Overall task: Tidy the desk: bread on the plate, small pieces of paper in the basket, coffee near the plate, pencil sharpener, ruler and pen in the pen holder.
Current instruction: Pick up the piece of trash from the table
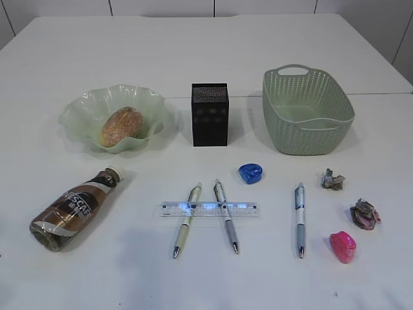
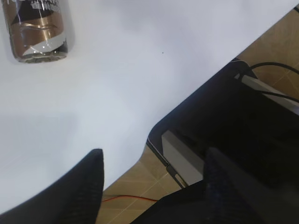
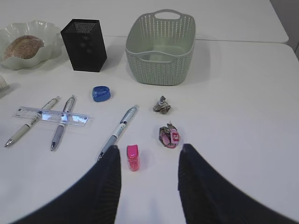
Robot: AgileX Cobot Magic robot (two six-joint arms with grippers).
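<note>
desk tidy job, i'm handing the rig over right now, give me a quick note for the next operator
Left end effector: open, empty, at the desk edge.
Right end effector: open, empty, above the pink sharpener.
Done: bread on plate.
Left: coffee lying on its side; ruler across two pens; third pen; blue sharpener; two paper scraps. Basket and pen holder look empty.
</note>
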